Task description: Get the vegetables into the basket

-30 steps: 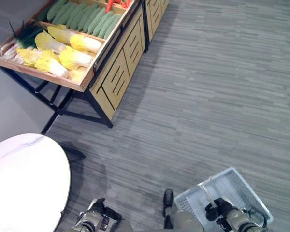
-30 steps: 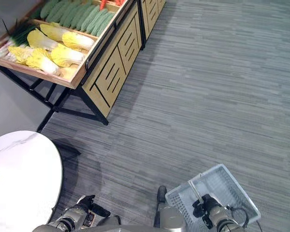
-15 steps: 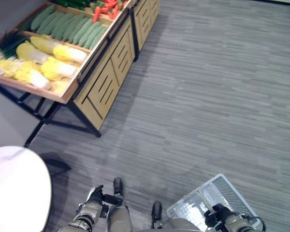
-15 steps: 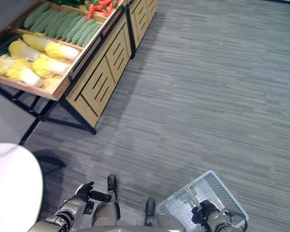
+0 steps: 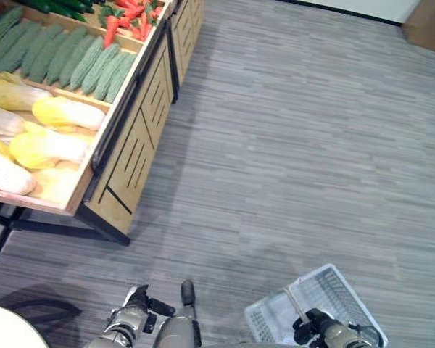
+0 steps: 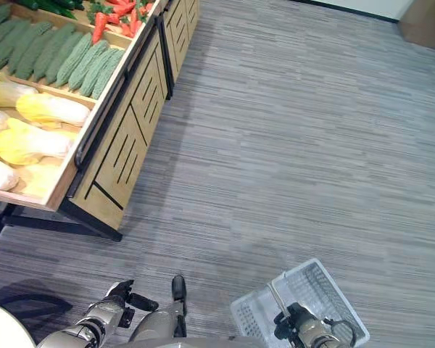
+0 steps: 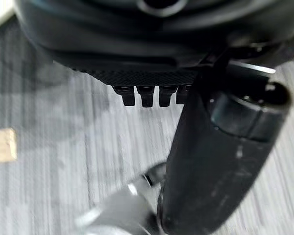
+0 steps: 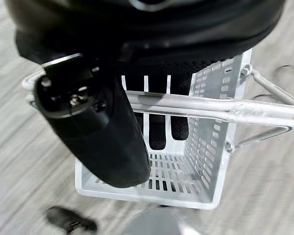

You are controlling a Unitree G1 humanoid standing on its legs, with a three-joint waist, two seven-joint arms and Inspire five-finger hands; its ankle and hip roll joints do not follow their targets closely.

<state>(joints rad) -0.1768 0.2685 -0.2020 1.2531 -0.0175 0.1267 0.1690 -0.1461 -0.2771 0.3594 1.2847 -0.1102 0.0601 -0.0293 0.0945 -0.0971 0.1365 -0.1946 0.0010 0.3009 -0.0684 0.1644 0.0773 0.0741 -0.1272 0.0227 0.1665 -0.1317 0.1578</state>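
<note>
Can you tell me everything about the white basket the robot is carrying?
The basket is white plastic, rectangular, with slotted walls and floor, and nothing shows inside it. Its metal handles are folded together on top. The right hand hooks its fingers and thumb around those handles, so the basket hangs below it above the grey floor, near the robot's right side.

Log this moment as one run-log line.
right robot hand: shut on basket handle | left robot hand: free | basket: empty | vegetables: on stand

Both arms low; right hand [image 8: 112, 122] fingers curled, left hand [image 5: 135, 310] fingers straight.
</note>
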